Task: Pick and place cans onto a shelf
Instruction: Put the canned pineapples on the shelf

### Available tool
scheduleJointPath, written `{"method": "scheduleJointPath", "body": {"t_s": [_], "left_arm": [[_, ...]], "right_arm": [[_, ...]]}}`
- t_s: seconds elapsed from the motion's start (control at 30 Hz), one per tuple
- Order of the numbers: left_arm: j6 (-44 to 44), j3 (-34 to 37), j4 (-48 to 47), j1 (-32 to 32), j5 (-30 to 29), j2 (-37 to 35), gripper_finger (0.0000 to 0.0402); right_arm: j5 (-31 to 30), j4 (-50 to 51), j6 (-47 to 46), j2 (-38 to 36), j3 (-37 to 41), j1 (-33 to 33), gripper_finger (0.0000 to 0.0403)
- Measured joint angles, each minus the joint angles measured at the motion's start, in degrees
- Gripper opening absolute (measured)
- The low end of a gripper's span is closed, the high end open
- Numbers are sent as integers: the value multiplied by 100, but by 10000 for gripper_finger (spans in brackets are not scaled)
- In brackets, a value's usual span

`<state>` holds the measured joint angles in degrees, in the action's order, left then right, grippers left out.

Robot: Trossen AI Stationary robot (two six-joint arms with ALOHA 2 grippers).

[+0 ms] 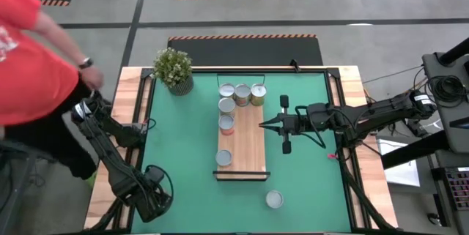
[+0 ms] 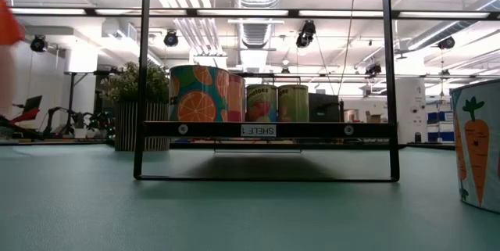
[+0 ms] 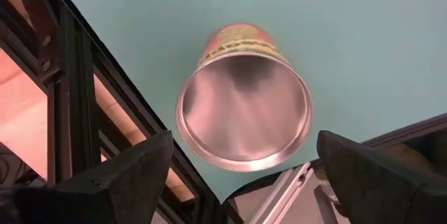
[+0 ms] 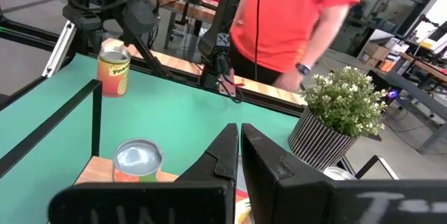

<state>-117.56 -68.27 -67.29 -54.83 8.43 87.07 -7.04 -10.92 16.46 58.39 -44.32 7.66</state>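
**Cans on a shelf, green mat, open workshop**

The shelf [image 1: 249, 141], a light-wood plank, lies with its long axis running from the plant end of the green mat [image 1: 183, 154] toward the near edge. Six upright cans [image 1: 226, 106] stand on it; one can [image 1: 274, 200] stands on the mat beyond its near end. The right gripper [image 1: 265, 124], clenched and empty, hovers over the shelf's right edge. The left gripper [image 3: 241, 175], released, hangs above another can [image 3: 243, 105] at the mat's left corner. A potted plant [image 1: 174, 70] and a person [image 1: 33, 59] occupy the far left.

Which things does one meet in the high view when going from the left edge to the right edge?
Person in red → left gripper → potted plant → shelf with cans → lone can on the mat → right gripper, reaching in from the right, jaws shut.
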Motion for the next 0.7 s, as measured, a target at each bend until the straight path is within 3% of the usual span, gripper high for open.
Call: {"method": "scheduleJointPath", "body": {"t_s": [0.27, 0.5, 0.7], "left_arm": [[0, -26, -13, -4, -11, -2, 344], [229, -20, 85, -4, -37, -2, 395], [334, -19, 318, -11, -349, 103, 366]], "right_arm": [[-1, 0, -1, 0, -1, 0, 9], [-1, 37, -45, 0, -2, 0, 9], [-1, 42, -42, 0, -2, 0, 9]]}}
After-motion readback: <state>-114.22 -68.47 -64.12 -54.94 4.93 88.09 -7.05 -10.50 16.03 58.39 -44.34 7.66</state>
